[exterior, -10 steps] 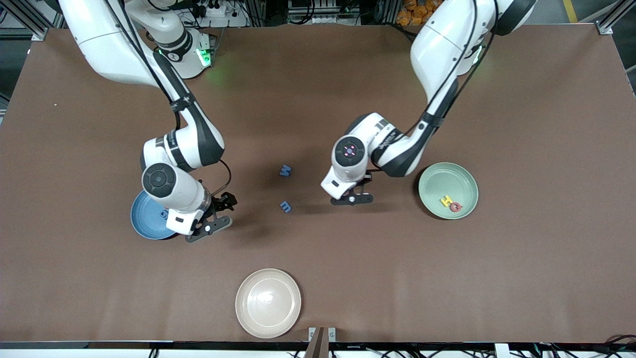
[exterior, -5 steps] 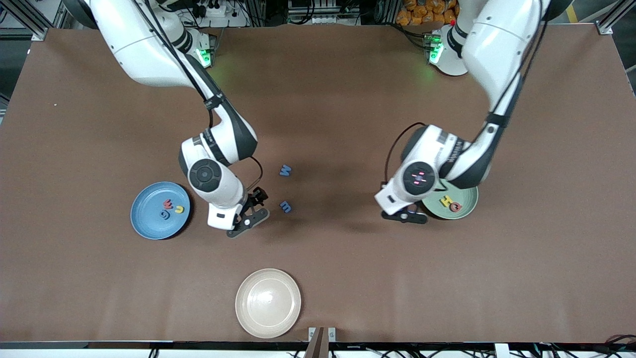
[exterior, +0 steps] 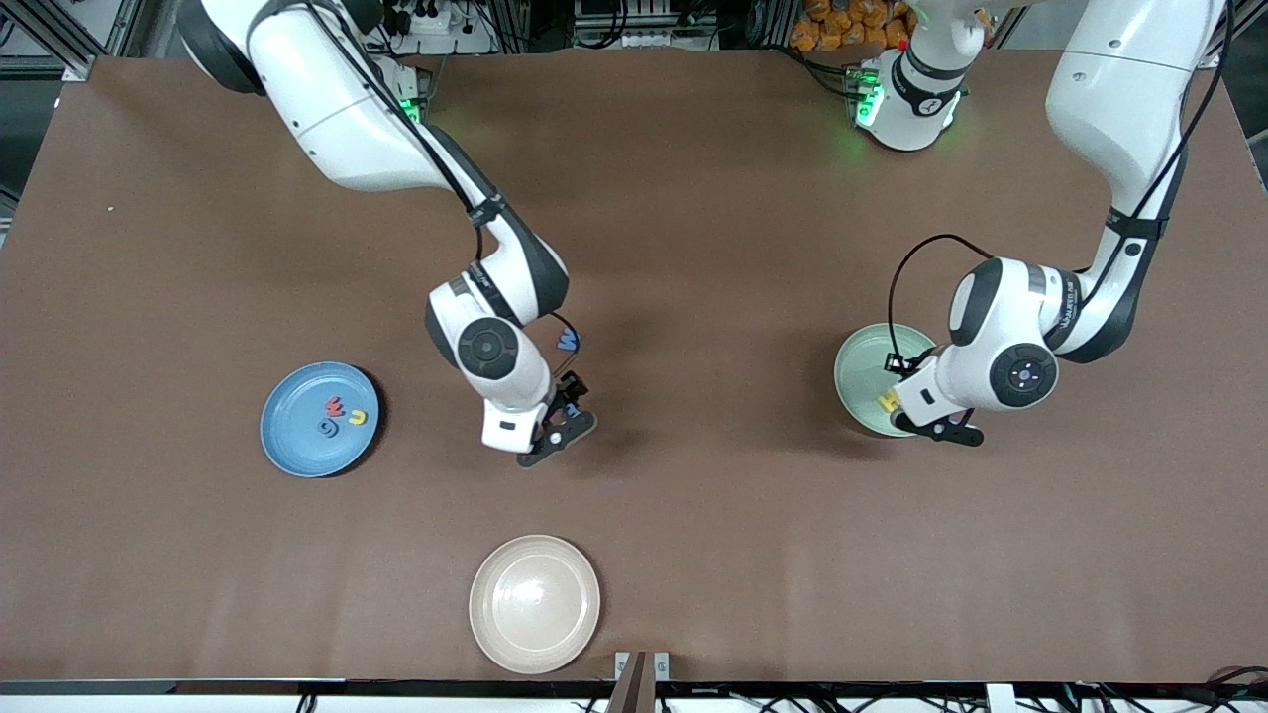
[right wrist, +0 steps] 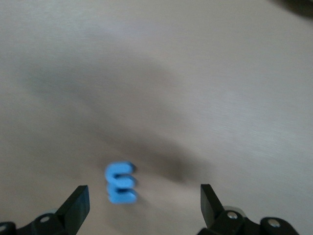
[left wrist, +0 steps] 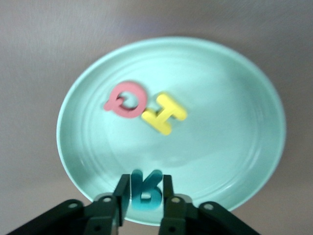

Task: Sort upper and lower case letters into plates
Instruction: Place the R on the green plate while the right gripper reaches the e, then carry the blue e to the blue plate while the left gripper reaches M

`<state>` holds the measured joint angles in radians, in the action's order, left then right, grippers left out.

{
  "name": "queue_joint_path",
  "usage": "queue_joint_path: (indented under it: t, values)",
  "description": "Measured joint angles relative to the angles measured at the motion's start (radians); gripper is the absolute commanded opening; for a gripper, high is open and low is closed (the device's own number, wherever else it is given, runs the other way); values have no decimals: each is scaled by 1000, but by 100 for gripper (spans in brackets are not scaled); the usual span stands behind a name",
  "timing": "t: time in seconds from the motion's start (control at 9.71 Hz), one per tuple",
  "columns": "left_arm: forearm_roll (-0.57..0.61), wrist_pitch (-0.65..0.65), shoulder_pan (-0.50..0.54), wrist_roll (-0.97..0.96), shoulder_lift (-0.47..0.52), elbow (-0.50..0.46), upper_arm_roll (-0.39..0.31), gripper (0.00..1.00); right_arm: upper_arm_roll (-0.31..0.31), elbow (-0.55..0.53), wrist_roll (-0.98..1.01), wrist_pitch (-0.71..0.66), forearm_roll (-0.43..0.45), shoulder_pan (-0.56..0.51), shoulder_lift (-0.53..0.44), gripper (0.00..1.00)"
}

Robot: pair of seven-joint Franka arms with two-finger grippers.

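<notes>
light: even, bright | shadows: soft (beneath arms) | blur: both wrist views

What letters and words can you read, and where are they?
"Q": pink letter in the green plate.
"H": yellow letter, same plate.
"m": blue letter on the table.
Teal letter in the left claw: partly hidden, unreadable.
Second blue letter, three letters in the blue plate, arm print: too small to read.
</notes>
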<state>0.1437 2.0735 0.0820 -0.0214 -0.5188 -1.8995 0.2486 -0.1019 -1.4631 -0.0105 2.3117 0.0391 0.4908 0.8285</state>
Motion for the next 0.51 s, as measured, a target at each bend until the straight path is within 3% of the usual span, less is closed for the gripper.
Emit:
queue_joint_path:
  t: [0.51]
  values:
    - [0,26,4,-8,8,-18,29,100,18,9,-27,14,13,45,30,100]
